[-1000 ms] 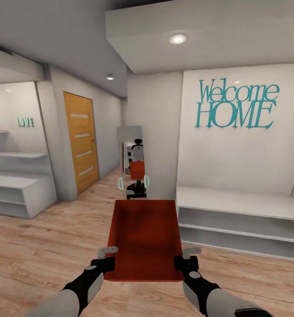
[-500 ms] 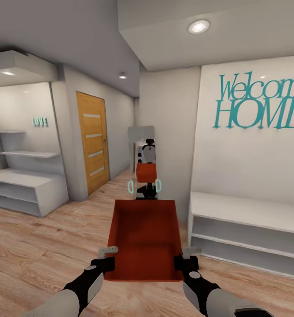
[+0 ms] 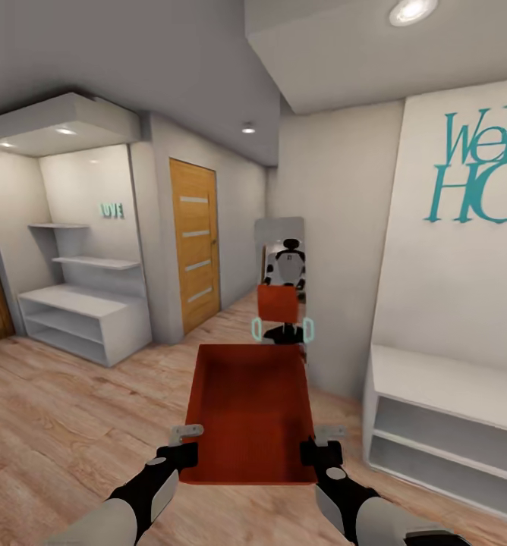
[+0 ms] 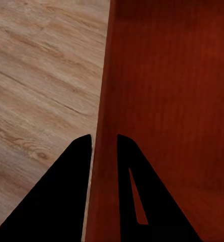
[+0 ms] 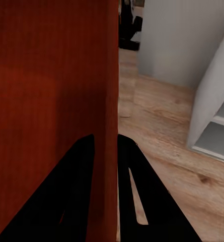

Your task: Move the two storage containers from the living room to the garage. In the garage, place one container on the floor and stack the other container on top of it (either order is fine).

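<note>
Light wood-plank floor (image 3: 64, 409), pale walls, a wooden door (image 3: 195, 241), white shelves (image 3: 83, 303) left, teal lettering (image 3: 481, 171) right, recessed ceiling lights (image 3: 411, 10)

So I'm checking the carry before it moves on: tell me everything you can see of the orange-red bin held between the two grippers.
The orange-red rectangular bin is open-topped and lidless, with thin plain walls and a flat bare floor; nothing lies inside it. It is held level above the light wood-plank floor, long side pointing away from the robot. The left gripper pinches its left wall and the right gripper its right wall, near the closest end, one finger inside and one outside each wall. Nothing else touches it.
</note>
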{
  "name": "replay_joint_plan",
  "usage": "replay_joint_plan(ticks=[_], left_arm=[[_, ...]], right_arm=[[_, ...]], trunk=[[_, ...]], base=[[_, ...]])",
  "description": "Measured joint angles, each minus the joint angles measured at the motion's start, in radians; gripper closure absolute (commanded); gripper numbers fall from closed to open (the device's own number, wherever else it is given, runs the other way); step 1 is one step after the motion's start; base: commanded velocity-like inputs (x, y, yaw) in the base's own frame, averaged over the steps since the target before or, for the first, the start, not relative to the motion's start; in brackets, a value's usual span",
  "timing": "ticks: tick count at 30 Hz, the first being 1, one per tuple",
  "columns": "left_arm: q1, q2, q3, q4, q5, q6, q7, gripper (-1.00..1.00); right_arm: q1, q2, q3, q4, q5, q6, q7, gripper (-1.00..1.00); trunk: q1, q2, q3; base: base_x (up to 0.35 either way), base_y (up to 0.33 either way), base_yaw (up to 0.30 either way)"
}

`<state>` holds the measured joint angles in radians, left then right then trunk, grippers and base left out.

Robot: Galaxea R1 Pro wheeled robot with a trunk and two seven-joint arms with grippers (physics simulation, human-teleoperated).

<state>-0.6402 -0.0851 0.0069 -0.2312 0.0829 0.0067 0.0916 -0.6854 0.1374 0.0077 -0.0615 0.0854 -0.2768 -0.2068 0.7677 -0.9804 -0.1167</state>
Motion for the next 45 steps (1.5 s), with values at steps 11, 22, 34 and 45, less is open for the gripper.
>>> replay_joint_plan(ticks=[11,22,34,45], left_arm=[[0.000,0.000,0.000,0.001,0.000,0.000,0.000,1.00],[0.000,0.000,-0.001,0.000,0.000,0.000,0.000,1.00],[0.000,0.000,-0.001,0.000,0.000,0.000,0.000,1.00],[0.000,0.000,-0.001,0.000,0.000,0.000,0.000,1.00]], right_arm=[[0.000,0.000,0.004,0.001,-0.005,0.000,0.000,1.00],[0.000,0.000,0.005,0.002,-0.006,-0.002,0.000,1.00],[0.000,0.000,0.009,0.002,-0.011,-0.002,0.000,1.00],[0.000,0.000,0.009,0.001,-0.011,-0.002,0.000,1.00]], trunk=[[0.000,0.000,0.000],[0.000,0.000,0.000],[0.000,0.000,0.000],[0.000,0.000,0.000]], base=[[0.321,0.000,0.282],[0.321,0.000,0.282],[0.321,0.000,0.281],[0.321,0.000,0.280]])
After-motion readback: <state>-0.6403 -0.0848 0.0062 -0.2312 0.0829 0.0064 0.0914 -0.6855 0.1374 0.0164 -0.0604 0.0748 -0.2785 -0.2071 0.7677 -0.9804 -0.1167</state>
